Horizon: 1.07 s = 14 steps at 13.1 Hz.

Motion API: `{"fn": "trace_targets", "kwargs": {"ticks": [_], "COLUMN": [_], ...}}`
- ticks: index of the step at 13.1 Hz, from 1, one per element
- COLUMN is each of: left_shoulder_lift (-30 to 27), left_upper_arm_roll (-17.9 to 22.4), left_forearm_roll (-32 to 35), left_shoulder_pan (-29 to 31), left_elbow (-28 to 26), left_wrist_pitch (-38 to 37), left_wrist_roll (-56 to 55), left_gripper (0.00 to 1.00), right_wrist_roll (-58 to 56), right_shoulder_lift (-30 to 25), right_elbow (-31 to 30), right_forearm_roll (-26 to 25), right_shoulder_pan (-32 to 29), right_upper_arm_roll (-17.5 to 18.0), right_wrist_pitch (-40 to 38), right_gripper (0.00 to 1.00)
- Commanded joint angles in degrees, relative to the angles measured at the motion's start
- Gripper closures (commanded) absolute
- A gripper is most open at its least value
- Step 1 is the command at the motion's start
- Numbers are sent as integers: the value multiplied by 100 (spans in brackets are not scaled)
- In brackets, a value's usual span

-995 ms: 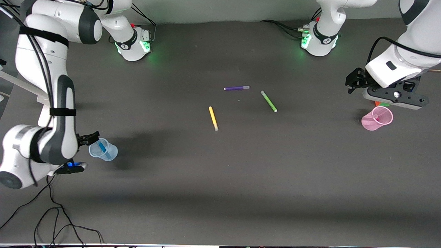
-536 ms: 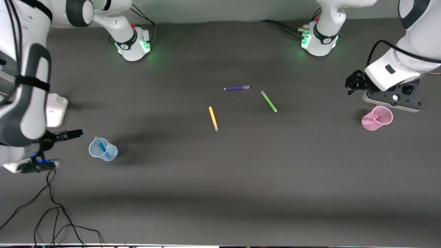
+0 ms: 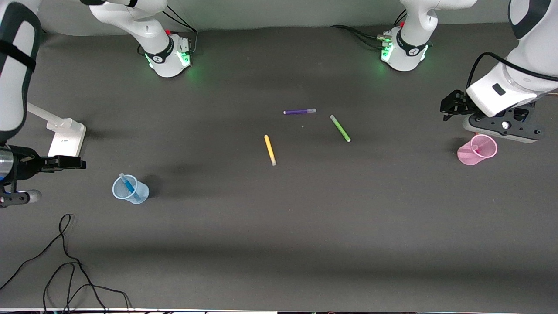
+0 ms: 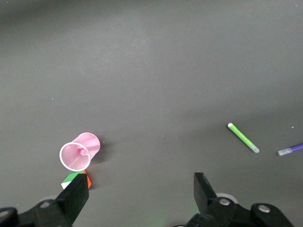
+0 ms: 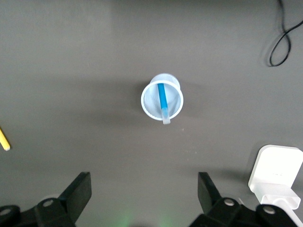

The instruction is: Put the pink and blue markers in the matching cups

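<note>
Standing tilted in the pale blue cup (image 3: 130, 189) at lower left of the front view, the blue marker (image 3: 128, 187) leans on the rim, cap up; at middle right, the pink marker (image 3: 475, 149) sits in the pink cup (image 3: 477, 149). My right gripper (image 5: 144, 191) hangs at the left edge, jaws spread and empty, the blue cup clear of them. My left gripper (image 4: 141, 189) hovers high above and slightly beside the pink cup, jaws spread, empty. Yellow pen (image 3: 270, 149), green pen (image 3: 340, 128) and purple pen (image 3: 299, 111) lie mid-counter (image 3: 279, 226). Both markers look placed, I judge.
</note>
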Motion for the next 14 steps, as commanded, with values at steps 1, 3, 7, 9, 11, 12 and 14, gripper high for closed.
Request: {"fn": "trace_targets", "kwargs": {"ticks": [1, 3, 7, 9, 11, 12, 14], "left_shoulder_lift": [68, 68, 77, 86, 86, 86, 86], "left_upper_arm_roll": [-50, -50, -50, -50, -50, -50, -50], "left_forearm_roll": [5, -4, -4, -4, -4, -4, -4], "left_shoulder_pan": [50, 50, 50, 59, 50, 50, 50], "left_elbow": [139, 139, 139, 130, 130, 130, 130], "left_wrist_pitch": [-160, -178, -187, -196, -196, -196, -196], "left_wrist_roll": [78, 69, 69, 69, 69, 69, 78], "left_gripper": [1, 1, 1, 1, 1, 1, 1], "right_wrist_roll": [611, 885, 903, 929, 956, 956, 956], "right_shoulder_lift": [-944, -1121, -1446, -1648, -1824, -1886, -1939], "right_elbow": [-1192, -1352, -1546, -1555, -1625, -1651, -1652], "right_forearm_roll": [-448, -511, -703, -906, -977, -977, -977], "right_shoulder_pan": [514, 586, 569, 133, -693, -1176, -1864], "right_upper_arm_roll": [-44, -35, 26, 559, 1420, 1867, 2538], "right_wrist_pitch": [797, 957, 1300, 1318, 1300, 1292, 1230], "right_gripper": [0, 0, 0, 0, 0, 0, 0]}}
